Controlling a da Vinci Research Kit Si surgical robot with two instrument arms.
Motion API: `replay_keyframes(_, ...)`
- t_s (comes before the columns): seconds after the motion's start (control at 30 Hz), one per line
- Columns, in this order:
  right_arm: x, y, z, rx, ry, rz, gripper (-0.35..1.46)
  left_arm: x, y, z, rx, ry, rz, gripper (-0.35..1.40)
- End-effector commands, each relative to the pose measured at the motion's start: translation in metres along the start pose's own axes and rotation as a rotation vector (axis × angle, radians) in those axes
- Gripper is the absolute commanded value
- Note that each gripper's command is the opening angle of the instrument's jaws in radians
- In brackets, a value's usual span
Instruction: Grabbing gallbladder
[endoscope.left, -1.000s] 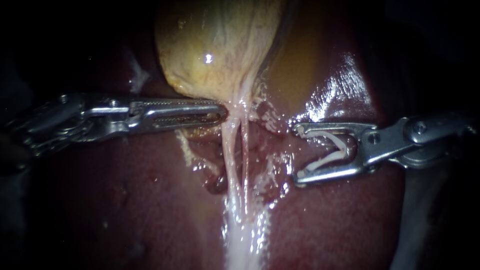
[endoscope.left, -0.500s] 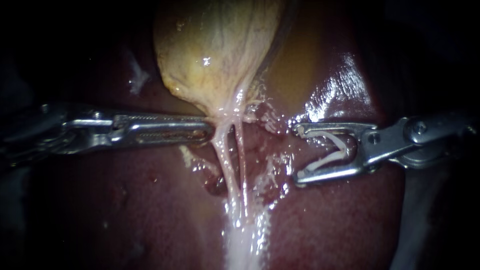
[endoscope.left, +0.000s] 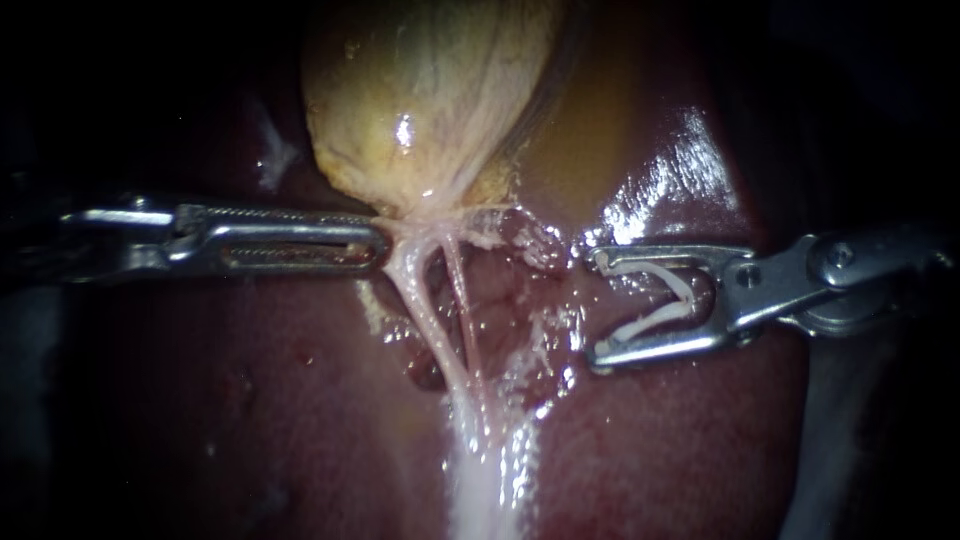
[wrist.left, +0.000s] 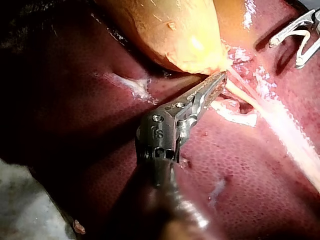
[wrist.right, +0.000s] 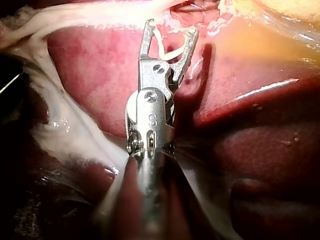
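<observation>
The left instrument (endoscope.left: 385, 244) and the right instrument (endoscope.left: 594, 306) are shining as polished metal; the clip (endoscope.left: 648, 322) is looking like matt plastic. The liver (endoscope.left: 300, 400) is glistening wet and smooth, the gallbladder (endoscope.left: 430, 100) glossy too.

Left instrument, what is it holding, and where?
The gallbladder, by the pale tissue at its narrow end; the left instrument has both jaws shut on it.

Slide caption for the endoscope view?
Left instrument grips the gallbladder at its narrow end; right instrument holds a clip over the liver.
</observation>
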Motion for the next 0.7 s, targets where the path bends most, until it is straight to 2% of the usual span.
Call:
replay_keyframes(0.03,0.0,0.0,0.0,0.0,0.0,0.0,0.5,0.0002,0.0,-0.0001,-0.001,0.006,0.0,-0.35)
replay_keyframes(0.7,0.0,0.0,0.0,0.0,0.0,0.0,0.5,0.0004,0.0001,-0.0001,-0.001,0.005,-0.001,-0.35)
